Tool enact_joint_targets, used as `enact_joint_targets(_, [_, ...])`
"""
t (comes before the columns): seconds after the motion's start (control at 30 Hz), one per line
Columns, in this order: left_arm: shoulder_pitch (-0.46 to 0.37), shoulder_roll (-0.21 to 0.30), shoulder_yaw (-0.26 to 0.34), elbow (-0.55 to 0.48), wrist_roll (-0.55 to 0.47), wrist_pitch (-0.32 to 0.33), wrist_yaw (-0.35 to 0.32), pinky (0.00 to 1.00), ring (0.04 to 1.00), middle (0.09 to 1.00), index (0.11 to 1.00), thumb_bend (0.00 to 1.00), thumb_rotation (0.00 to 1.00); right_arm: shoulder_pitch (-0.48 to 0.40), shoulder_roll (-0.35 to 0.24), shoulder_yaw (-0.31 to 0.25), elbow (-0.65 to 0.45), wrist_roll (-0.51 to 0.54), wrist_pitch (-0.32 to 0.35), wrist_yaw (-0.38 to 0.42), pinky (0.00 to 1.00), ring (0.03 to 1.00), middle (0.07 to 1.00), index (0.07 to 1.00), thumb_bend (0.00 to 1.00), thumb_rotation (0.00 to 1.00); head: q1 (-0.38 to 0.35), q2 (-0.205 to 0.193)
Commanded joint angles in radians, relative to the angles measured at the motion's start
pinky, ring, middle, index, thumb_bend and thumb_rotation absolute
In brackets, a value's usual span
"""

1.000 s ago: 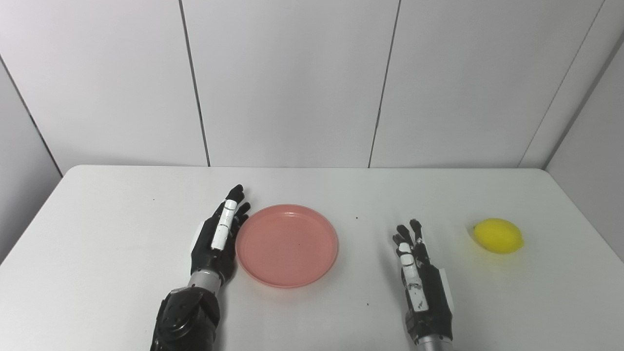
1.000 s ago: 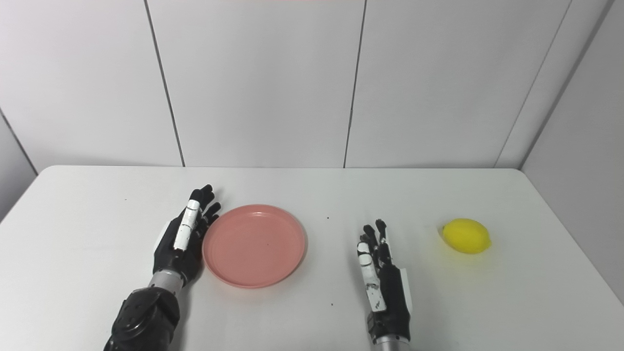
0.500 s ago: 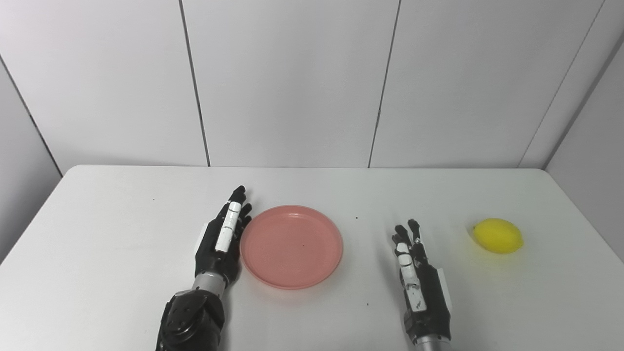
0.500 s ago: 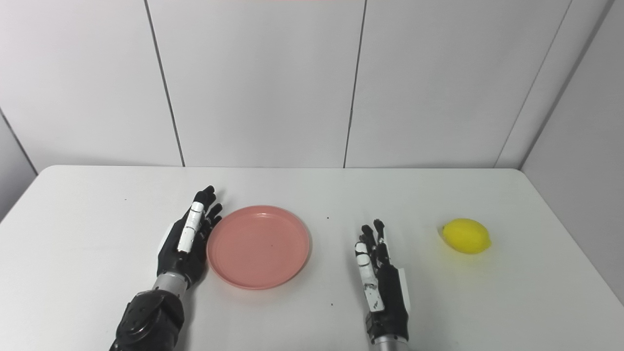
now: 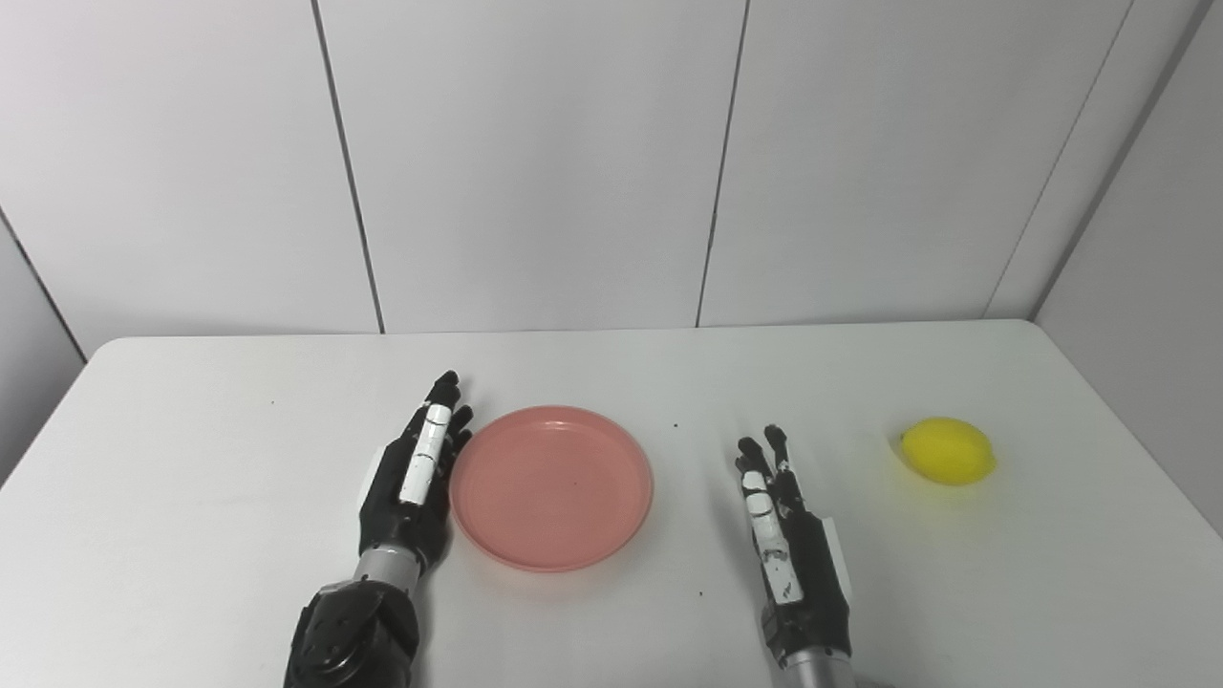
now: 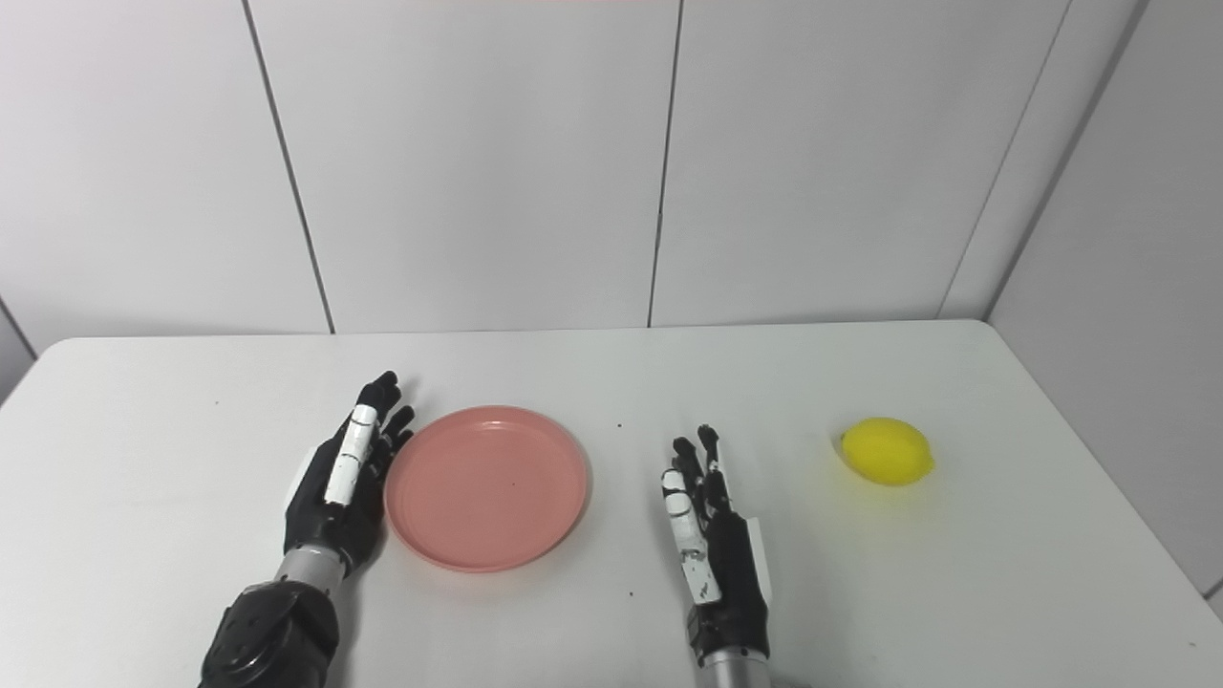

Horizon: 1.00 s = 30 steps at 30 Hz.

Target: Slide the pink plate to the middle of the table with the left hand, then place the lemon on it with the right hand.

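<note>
The big white table (image 5: 191, 497) is smooth, so the round pink plastic plate (image 5: 551, 485) could slip too far if the push is too hard, and then it would end up past the middle. The push comes from one side only, so the plate might also turn away or slide out from the fingers. Right now the plate looks close to the middle of the table, maybe a little to the left of it. The left robot hand (image 5: 411, 476) is flat and open, with straight fingers, and it holds nothing. Its edge sits right up against the left side of the plate, and it looks like they touch. The right robot hand (image 5: 785, 530) is open too, with its fingers apart, and it holds nothing. It rests on the table between the plate and the small yellow lemon (image 5: 948, 451). The lemon lies well off to the right of that hand, near the right edge of the table. The lemon is round, so it could roll away if the fingers bump it before they close around it.
</note>
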Motion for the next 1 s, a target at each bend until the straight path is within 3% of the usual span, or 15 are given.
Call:
enact_joint_targets(0.0, [0.025,0.000,-0.010,0.022,0.007,0.058,0.001,1.00,0.975,0.994,0.901,0.73,0.71,0.024,0.009,0.002,0.045,0.004,-0.009,-0.003,1.00,0.948,0.932,0.995,0.66,0.80,0.001,0.001])
enact_joint_targets(0.33, [0.025,-0.003,-0.017,0.024,0.005,0.058,0.001,1.00,0.983,1.000,0.944,0.70,0.71,0.026,0.011,0.000,0.044,0.001,-0.015,-0.006,1.00,0.943,0.930,0.981,0.65,0.79,-0.009,0.004])
enact_joint_targets(0.9, [-0.028,-0.018,0.023,0.112,-0.004,0.015,0.016,1.00,0.977,0.991,0.895,0.73,0.69,-0.002,0.005,-0.053,0.011,-0.001,-0.023,-0.060,1.00,0.939,0.909,0.933,0.67,0.74,-0.059,-0.035])
enact_joint_targets(0.97, [-0.032,-0.019,0.022,0.116,-0.001,0.014,0.015,1.00,0.977,0.991,0.893,0.74,0.69,-0.007,-0.008,-0.058,-0.004,-0.024,-0.025,-0.074,0.99,0.925,0.886,0.865,0.65,0.76,-0.062,-0.041])
